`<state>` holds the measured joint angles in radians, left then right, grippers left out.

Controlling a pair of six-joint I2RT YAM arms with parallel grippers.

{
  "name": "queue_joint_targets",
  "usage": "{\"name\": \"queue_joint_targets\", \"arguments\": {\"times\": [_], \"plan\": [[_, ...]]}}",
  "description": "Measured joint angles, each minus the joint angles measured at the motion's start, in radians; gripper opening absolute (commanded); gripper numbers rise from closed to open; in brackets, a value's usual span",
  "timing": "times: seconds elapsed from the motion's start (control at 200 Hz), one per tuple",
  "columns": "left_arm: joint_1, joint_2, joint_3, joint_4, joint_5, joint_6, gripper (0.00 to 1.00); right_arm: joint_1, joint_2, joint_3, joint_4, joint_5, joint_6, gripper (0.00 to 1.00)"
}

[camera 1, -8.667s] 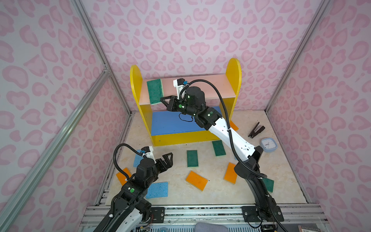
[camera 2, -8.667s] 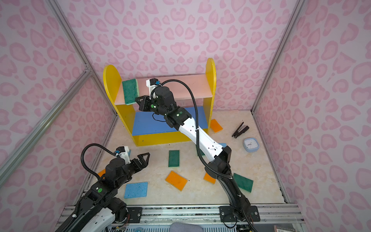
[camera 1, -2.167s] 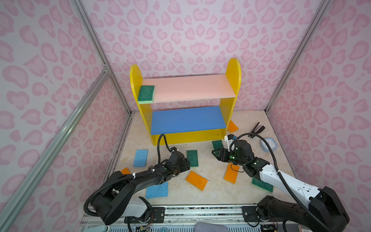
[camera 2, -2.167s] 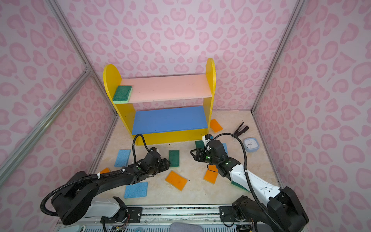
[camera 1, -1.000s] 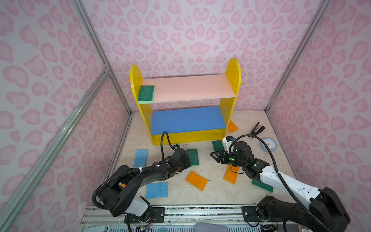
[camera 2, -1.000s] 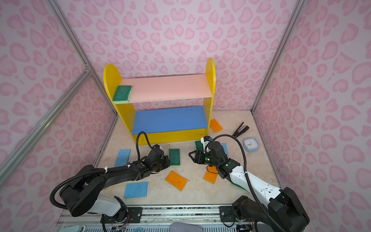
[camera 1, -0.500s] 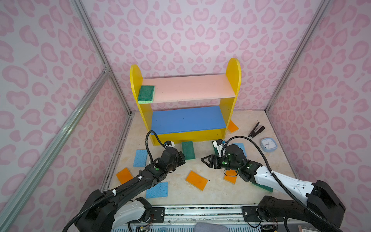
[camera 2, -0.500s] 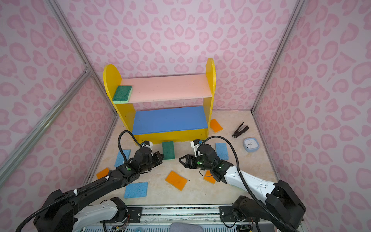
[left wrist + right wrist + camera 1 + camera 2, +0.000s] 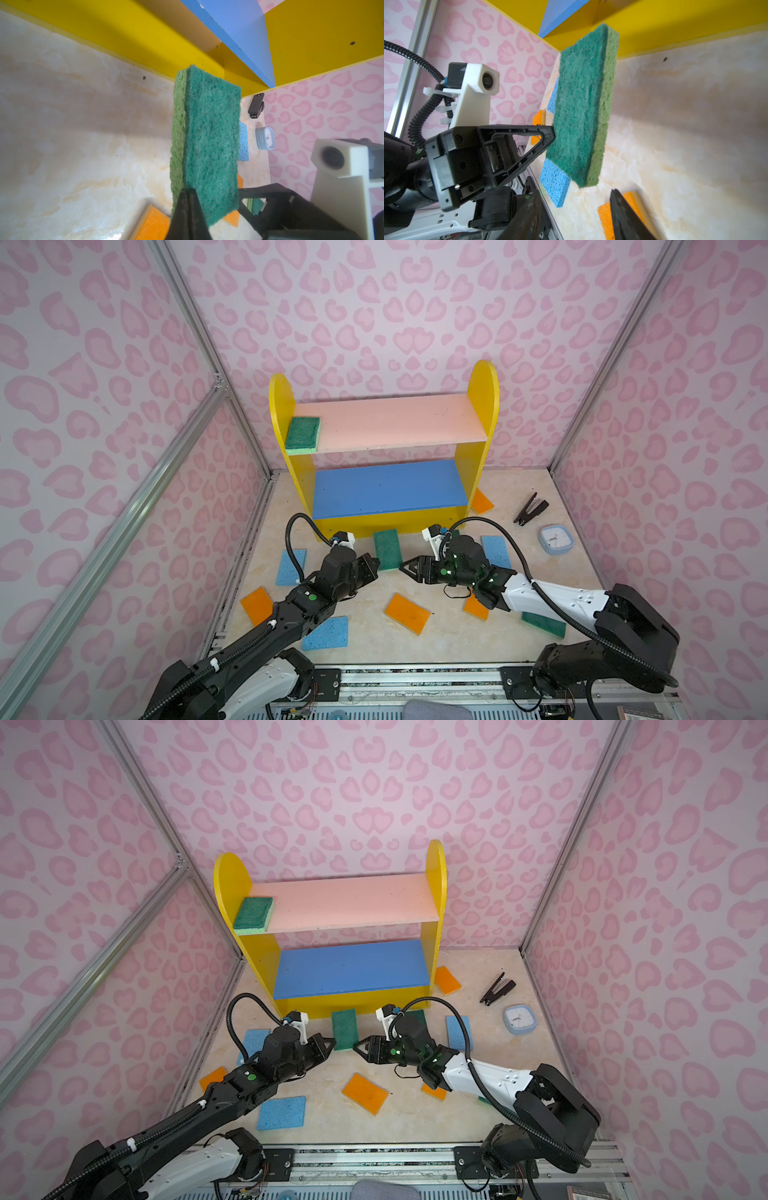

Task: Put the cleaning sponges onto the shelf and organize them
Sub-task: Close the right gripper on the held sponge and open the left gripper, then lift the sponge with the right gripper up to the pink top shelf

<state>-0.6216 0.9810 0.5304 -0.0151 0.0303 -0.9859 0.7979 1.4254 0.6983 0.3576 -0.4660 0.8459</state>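
Sponge (image 9: 386, 549), dark green over light green, sits pinched on edge in my left pincer (image 9: 375, 563), raised off the floor (image 9: 449, 639) just before the shelf (image 9: 482, 414); my right pincer (image 9: 404, 567) faces it, jaws spread, holding nothing

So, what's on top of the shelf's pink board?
On the pink board, one green sponge lies flat at the left end, beside the yellow side panel; the rest shows bare. Anything beneath the sponge is covered.
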Motion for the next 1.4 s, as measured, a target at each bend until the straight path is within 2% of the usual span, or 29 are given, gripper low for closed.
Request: {"name": "queue_joint_targets", "arguments": {"times": [0.205, 0.325, 0.565, 0.705, 0.74, 0.89, 1.065, 1.4], "plan": [[0.007, -0.014, 0.000, -0.013, 0.016, -0.007, 0.04, -0.002, 0.038, 0.006, 0.043, -0.006, 0.008, 0.48], [0.009, -0.019, 0.000, -0.014, 0.023, -0.008, 0.04, -0.001, 0.057, 0.007, 0.060, -0.010, 0.016, 0.43], [0.009, -0.031, -0.009, -0.014, 0.024, -0.015, 0.04, -0.002, 0.079, 0.007, 0.103, -0.013, 0.027, 0.17], [0.009, -0.033, -0.020, -0.014, 0.022, -0.016, 0.04, -0.001, 0.082, 0.007, 0.118, -0.017, 0.034, 0.08], [0.009, -0.033, -0.021, -0.014, 0.023, -0.018, 0.15, -0.001, 0.082, 0.007, 0.119, -0.017, 0.037, 0.07], [0.009, -0.053, -0.029, -0.017, 0.018, -0.018, 1.00, 0.000, 0.065, 0.007, 0.115, -0.016, 0.037, 0.06], [0.009, -0.118, -0.029, -0.072, -0.031, -0.003, 0.98, 0.000, 0.015, 0.029, 0.053, -0.005, 0.014, 0.06], [0.023, -0.253, -0.119, -0.203, -0.169, 0.045, 0.99, 0.002, -0.115, 0.170, -0.212, 0.072, -0.130, 0.06]]}}
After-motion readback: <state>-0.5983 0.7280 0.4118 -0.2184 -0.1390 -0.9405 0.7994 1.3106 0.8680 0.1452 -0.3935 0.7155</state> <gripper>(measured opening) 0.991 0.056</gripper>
